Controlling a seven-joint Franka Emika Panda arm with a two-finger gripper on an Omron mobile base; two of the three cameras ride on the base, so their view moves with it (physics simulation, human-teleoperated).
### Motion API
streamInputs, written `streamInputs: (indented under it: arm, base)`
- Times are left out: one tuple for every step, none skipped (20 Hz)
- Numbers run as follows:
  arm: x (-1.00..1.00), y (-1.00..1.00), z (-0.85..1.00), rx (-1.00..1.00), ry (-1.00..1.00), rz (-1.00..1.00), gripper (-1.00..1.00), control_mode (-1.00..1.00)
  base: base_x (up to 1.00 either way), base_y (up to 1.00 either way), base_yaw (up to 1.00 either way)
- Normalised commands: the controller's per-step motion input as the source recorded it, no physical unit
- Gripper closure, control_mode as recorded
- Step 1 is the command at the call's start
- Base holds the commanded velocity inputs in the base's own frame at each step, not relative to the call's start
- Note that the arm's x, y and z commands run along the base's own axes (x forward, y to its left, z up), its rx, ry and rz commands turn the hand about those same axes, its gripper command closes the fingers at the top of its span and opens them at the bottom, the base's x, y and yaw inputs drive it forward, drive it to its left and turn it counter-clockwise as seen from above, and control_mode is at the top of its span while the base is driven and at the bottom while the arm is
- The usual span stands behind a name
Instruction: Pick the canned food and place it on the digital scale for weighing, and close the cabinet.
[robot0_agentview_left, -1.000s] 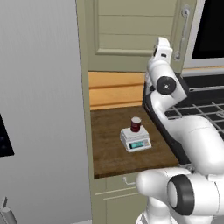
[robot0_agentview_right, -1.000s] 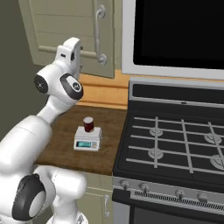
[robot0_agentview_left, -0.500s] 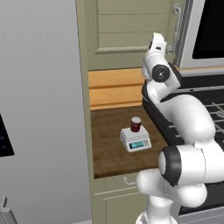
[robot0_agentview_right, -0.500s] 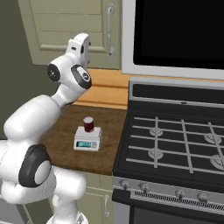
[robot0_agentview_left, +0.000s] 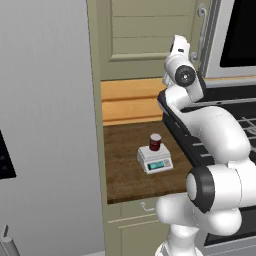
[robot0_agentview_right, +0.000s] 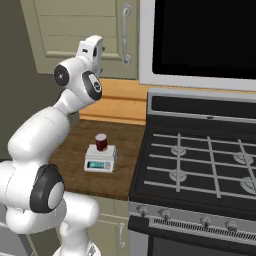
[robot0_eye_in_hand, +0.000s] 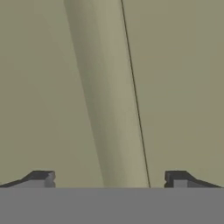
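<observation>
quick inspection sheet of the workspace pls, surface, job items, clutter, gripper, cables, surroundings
surface: dark wooden counter, bare apart from the scale and can
canned food: dark red can standing upright on the digital scale, teal display facing forward
cabinet: olive-beige door looks flush with its frame, curved grey handle at its right edge
clutter: nothing seen
gripper: gripper open and empty, raised close against the cabinet door, fingertips wide apart
cables: nothing seen
surroundings: black gas stove right of the counter, dark microwave above it, low drawer under the counter
</observation>
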Motion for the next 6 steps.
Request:
streamInputs:
  arm:
    - [0.48,-0.08,0.00,0.00,0.07,0.03,-1.00,-1.00]
    - [0.58,-0.14,0.00,0.00,0.11,0.03,-1.00,-1.00]
    - [0.59,-0.16,0.00,0.00,0.11,0.03,-1.00,-1.00]
    - [0.61,-0.16,0.00,0.00,0.11,0.04,-1.00,-1.00]
    - [0.62,-0.18,0.00,0.00,0.10,0.04,-1.00,-1.00]
    - [0.61,-0.16,0.00,0.00,0.07,0.05,-1.00,-1.00]
  base:
    - [0.00,0.00,0.00]
    - [0.00,0.00,0.00]
    - [0.00,0.00,0.00]
    - [0.00,0.00,0.00]
    - [0.00,0.00,0.00]
    - [0.00,0.00,0.00]
